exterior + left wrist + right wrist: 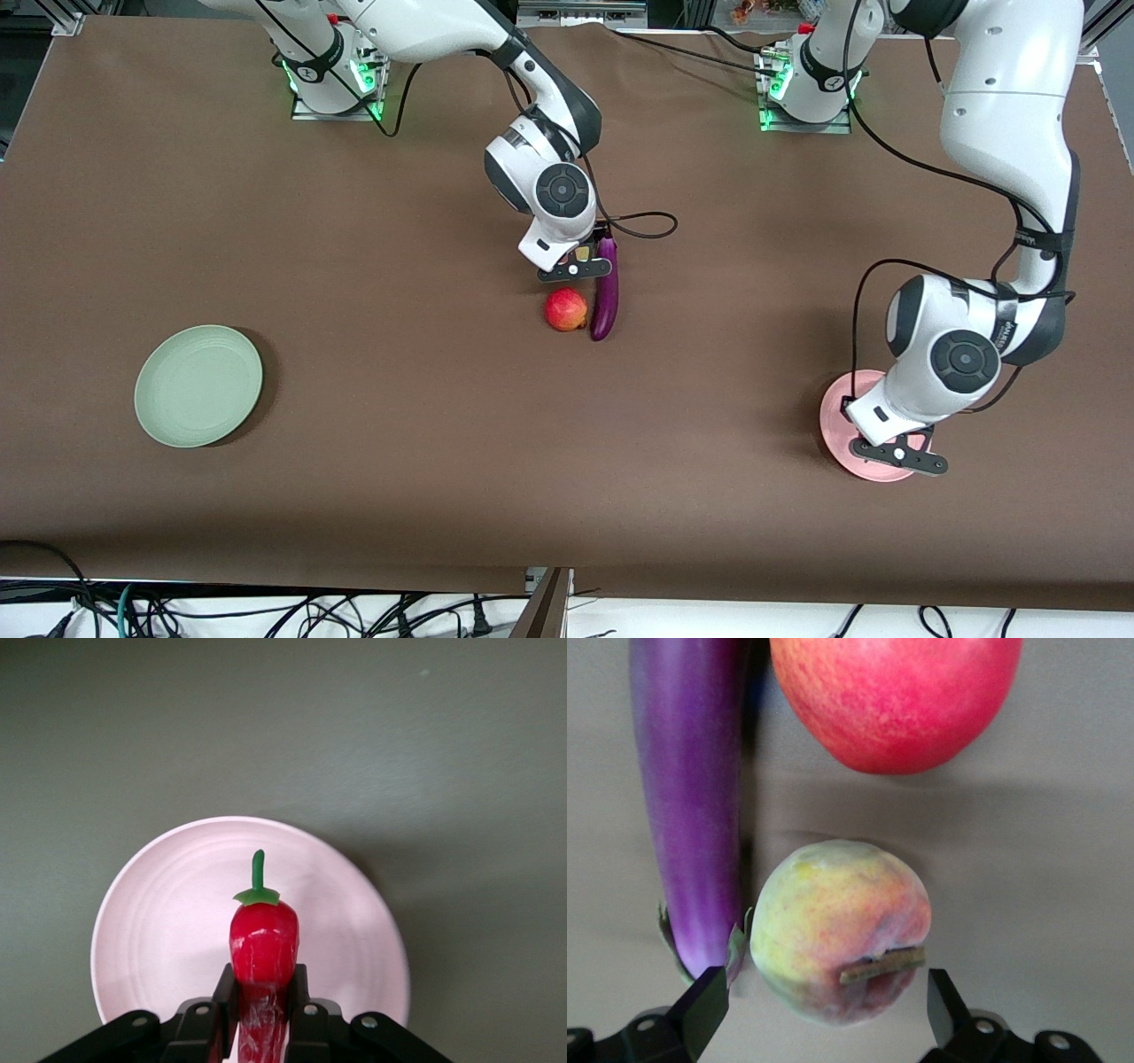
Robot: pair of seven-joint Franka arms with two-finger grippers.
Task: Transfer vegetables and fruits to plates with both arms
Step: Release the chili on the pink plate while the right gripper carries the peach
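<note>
Right wrist view: right claw (817, 1001) spread around peach (842, 930) on the bench (443, 221), mid-table, beside eggplant (691, 806), apple (895, 700) just nearer the front camera. Advice: close squarely, clear of the eggplant.
Left claw (262, 1005) pinching chili pepper (263, 943) over pink plate (159, 921); lower before release.
Green plate (198, 385) bare, toward the right arm's end.
Hidden: peach nearly covered in front view; chili's tip.

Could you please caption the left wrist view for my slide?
Left gripper holds the red chili pepper over the pink plate.
</note>
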